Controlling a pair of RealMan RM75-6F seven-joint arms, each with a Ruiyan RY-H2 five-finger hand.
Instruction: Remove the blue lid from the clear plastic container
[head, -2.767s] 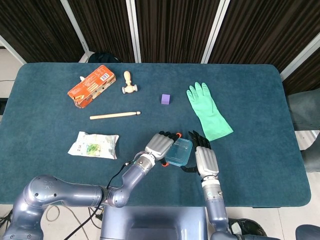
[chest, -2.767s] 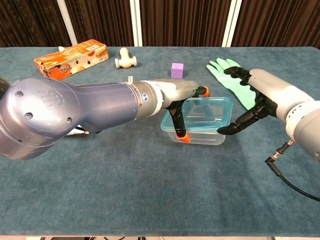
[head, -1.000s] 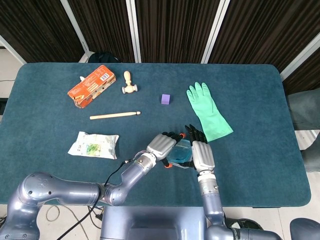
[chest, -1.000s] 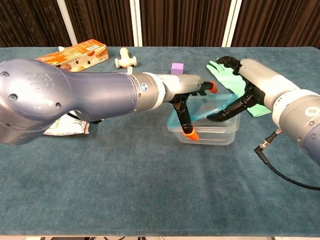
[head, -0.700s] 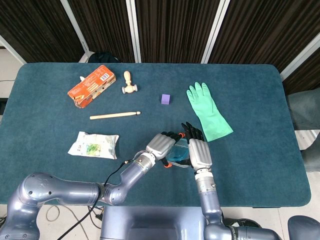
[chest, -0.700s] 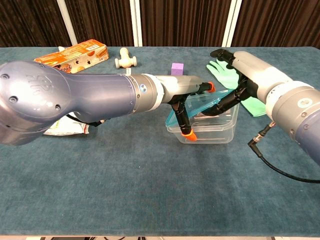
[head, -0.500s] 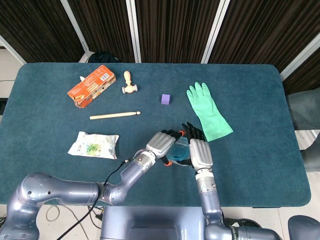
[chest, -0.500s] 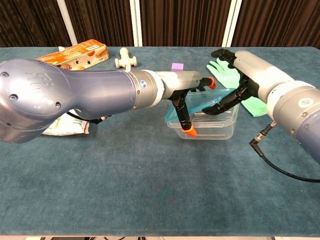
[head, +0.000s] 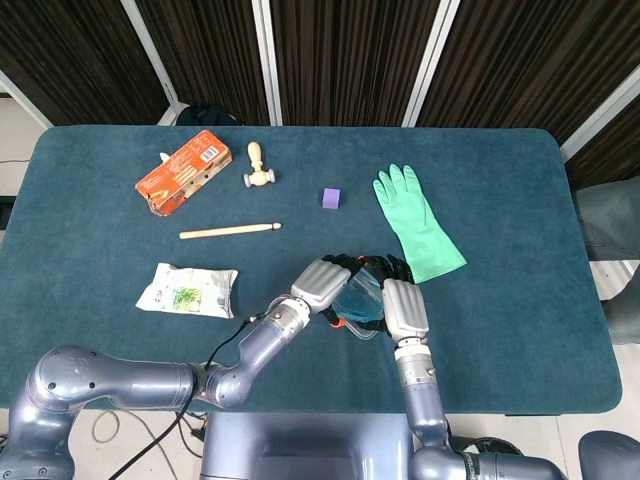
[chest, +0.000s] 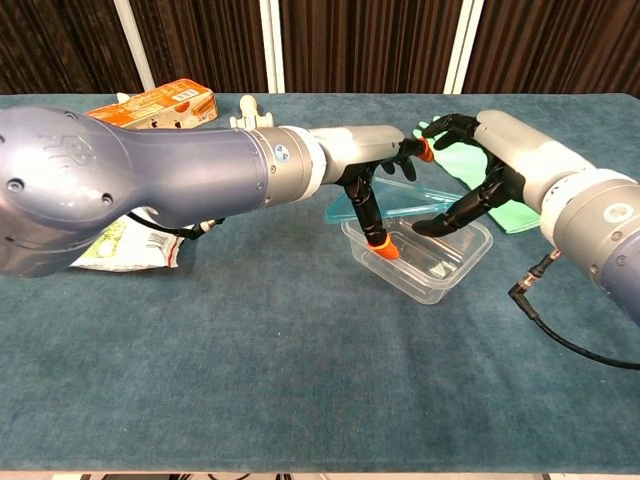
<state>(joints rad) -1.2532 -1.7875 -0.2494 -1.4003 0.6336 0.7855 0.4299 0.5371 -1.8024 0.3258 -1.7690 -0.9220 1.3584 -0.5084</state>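
Lid's basically off at this point: the right hand has the blue lid (chest: 392, 201) pinched and tipped up clear of the clear container (chest: 420, 252), which sits skewed on the worktop (chest: 300, 380) near the front middle. The left hand has a finger down inside the container, I'd guess to pin it so it doesn't ride up with the lid, though from overhead it's hard to see if it's really gripping or just pressing. One lid, one container, two hands. Elsewhere: one green glove (head: 414, 221), one purple cube (head: 332, 197), one wooden stick (head: 230, 231), one orange box (head: 184, 172), one snack packet (head: 188, 290).
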